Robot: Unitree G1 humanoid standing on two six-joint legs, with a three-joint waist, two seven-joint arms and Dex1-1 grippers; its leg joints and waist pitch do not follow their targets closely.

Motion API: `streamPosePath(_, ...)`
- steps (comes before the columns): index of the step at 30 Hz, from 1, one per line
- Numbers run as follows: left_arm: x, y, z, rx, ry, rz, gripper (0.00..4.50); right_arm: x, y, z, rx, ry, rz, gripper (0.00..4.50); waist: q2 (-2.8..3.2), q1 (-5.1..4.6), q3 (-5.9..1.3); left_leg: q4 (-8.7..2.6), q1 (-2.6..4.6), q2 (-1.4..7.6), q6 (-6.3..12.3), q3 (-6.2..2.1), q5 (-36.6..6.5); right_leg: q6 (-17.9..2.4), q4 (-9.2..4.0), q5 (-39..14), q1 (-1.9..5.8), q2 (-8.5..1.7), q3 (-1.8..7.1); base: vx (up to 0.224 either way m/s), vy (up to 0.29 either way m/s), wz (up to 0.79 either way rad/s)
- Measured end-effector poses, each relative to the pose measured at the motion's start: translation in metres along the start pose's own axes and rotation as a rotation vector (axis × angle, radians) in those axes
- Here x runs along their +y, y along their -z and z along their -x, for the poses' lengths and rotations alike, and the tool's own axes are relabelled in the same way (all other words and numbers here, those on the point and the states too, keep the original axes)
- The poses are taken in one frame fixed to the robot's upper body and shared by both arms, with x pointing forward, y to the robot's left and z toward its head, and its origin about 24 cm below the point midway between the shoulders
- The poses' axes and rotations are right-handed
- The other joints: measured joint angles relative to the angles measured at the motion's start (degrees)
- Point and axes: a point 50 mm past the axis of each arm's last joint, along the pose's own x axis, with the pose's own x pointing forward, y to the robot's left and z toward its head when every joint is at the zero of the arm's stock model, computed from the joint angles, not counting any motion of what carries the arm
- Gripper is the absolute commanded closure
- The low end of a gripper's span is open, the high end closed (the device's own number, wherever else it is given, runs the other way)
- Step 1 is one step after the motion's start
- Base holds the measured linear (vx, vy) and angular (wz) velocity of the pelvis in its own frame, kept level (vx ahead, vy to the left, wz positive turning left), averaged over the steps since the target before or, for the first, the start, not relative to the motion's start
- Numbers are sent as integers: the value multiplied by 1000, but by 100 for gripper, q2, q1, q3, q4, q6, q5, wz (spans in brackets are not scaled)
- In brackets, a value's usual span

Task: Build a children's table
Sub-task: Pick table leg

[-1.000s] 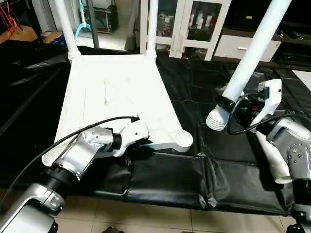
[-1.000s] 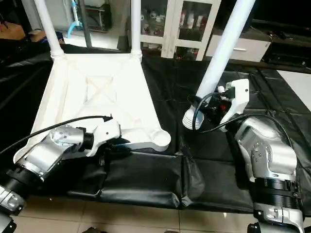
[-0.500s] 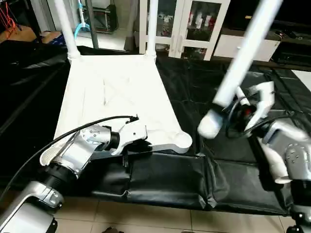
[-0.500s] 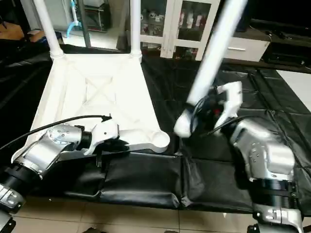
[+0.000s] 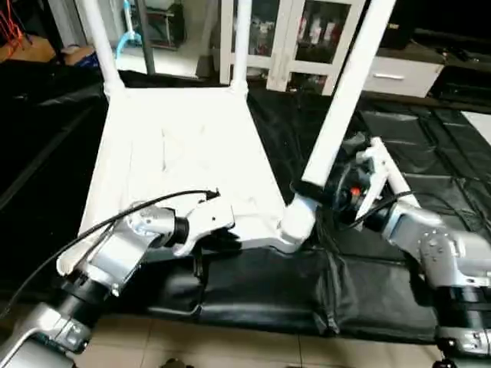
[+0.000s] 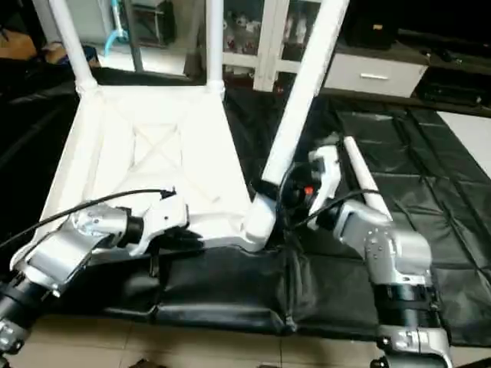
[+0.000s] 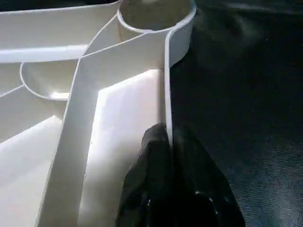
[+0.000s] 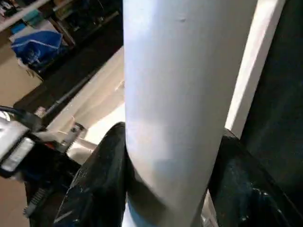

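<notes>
Two legs [image 5: 241, 46] up on white tabletop [image 5: 184, 146]; left tool [image 7: 168, 142] pinching rim, right tool [image 5: 321, 195] gripping leg [image 5: 337, 115].

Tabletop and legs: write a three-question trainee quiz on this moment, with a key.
1. True or false: the left gripper is shut on the rim of the tabletop.
2. How many legs already stand in the far corner sockets? A) none B) two C) four
3. Fill in: the right gripper holds a tilted leg whose lower end is at the near ______ socket.

Key: 1 true: its fingers pinch the thin edge wall. 2 B: far left leg and far right leg. 3 right corner.
</notes>
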Motion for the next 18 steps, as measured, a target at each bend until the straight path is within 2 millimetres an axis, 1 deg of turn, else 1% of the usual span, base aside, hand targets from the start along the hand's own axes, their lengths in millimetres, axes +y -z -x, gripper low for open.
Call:
streamPosePath(5, -3, -2, 1, -5, 4, -9, 450, -5, 3, -1, 3, 17, 51, 265, -19, 7, 11, -10, -6, 0, 6, 7, -4, -1, -22, -4, -1, 0, 0, 0, 0, 0)
streamPosePath(11, -4, -3, 1, -11, 10, -18, 450, -2, 5, -5, 31, -11, 146, 265, -28, 8, 16, -18, -5, 0, 9, 10, -5, -2, -27, -9, -1, 0, 0, 0, 0, 0)
streamPosePath(18, -8, -3, 1, -22, 31, -24, 450, -1, 13, -1, 35, -45, 186, 265, -35, 12, 20, -20, -4, 0, 10, 10, -7, -1, -29, -12, 0, -1, -1, 0, 0, 0)
